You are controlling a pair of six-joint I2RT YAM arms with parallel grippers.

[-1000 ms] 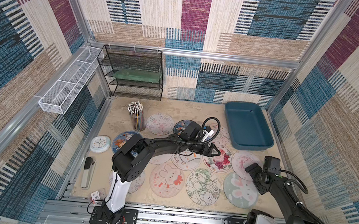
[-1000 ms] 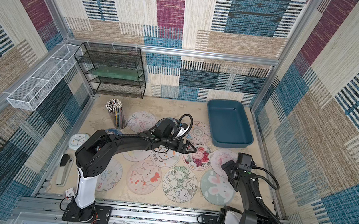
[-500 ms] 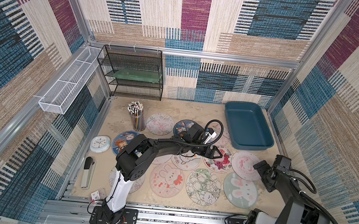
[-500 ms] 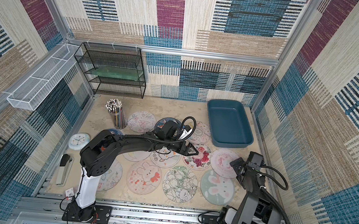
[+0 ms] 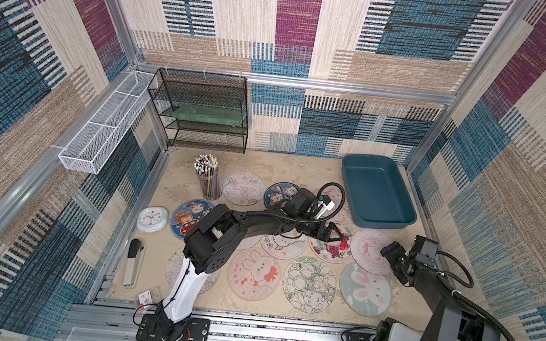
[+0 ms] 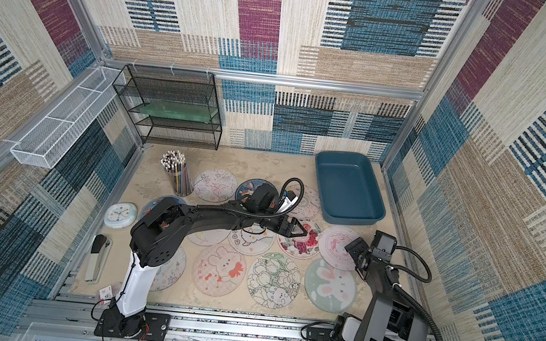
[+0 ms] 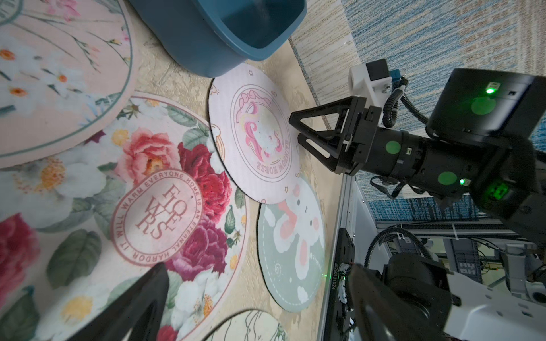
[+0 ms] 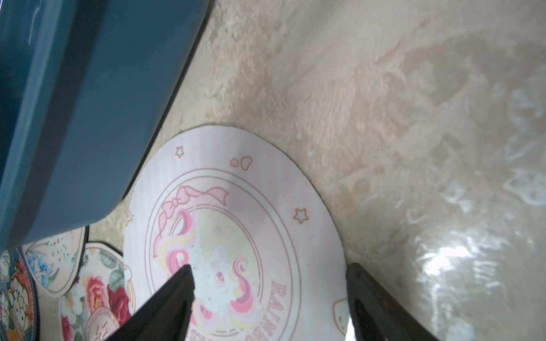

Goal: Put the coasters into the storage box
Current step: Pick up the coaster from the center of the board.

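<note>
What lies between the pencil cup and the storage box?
Three coasters in a row: butterfly coaster, dark blue coaster, and pale floral coaster, partly hidden in both top views by the left arm.

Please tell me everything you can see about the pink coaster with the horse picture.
The pink horse coaster is a thin, flat round mat, pale pink with a dark underside edge, printed with a bow, stars, hearts and a ringed pastel horse. It lies on the table just in front of the storage box, its edge overlapping the green rabbit coaster. The open right gripper straddles its edge.
</note>
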